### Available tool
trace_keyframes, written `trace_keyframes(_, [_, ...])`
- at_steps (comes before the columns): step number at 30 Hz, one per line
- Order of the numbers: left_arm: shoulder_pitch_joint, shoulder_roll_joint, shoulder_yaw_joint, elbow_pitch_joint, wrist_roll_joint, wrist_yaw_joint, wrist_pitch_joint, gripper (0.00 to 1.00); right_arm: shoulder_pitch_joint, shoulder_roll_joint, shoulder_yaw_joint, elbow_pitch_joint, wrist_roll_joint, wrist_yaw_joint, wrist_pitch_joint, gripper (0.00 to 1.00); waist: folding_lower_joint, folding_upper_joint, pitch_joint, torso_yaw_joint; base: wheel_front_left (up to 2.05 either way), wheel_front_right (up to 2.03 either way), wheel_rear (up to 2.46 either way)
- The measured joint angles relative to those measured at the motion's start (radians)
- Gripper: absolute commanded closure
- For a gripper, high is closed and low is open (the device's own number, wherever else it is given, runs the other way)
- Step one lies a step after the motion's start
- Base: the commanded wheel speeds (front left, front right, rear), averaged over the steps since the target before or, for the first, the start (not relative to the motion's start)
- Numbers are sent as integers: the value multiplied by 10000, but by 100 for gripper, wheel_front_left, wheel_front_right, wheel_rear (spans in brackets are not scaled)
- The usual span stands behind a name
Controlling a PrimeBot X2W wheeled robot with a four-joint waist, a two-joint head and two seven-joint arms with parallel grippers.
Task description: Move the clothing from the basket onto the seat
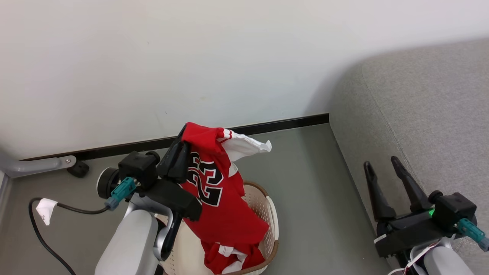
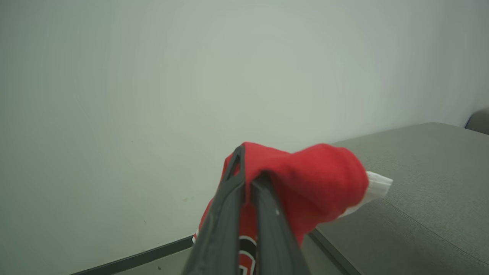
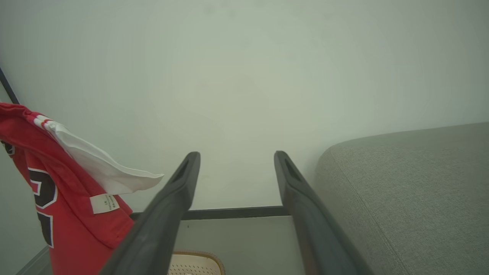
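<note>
My left gripper (image 1: 184, 138) is shut on a red jersey (image 1: 219, 194) with black white-outlined numbers and holds it up above the basket (image 1: 272, 221). The jersey's lower end still hangs into the basket, where more red and white clothing (image 1: 229, 256) lies. In the left wrist view the dark fingers (image 2: 229, 214) pinch the red cloth (image 2: 309, 183). The right wrist view has the same jersey (image 3: 46, 191) hanging at its left. My right gripper (image 1: 380, 163) is open and empty, beside the front edge of the grey seat (image 1: 431, 114). The seat (image 3: 412, 191) also lies right of that gripper (image 3: 237, 154).
A white wall with a dark skirting board (image 1: 267, 126) runs behind the basket. Grey floor (image 1: 317, 191) lies between basket and seat. A black cable (image 1: 42, 233) with a white tag trails at the lower left, near a grey metal leg (image 1: 34, 165).
</note>
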Motion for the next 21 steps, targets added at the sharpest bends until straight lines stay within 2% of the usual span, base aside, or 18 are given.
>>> trace_keyframes(3, [0, 8, -100, -81, 0, 0, 94, 100, 5, -109, 320, -40, 84, 0, 0, 0, 1, 0, -16, 4, 0, 0, 0])
trace_keyframes(14, [-332, 77, -493, -324, -33, 0, 671, 100, -70, -489, 2479, -63, 437, 0, 2, 0, 0, 0, -53, 107, 0, 0, 0])
trace_keyframes(21, [-550, 17, -826, -399, -159, -2, 945, 100, -1269, -435, 4008, 673, 692, 2, 90, 0, 0, 0, -36, 304, 0, 0, 0])
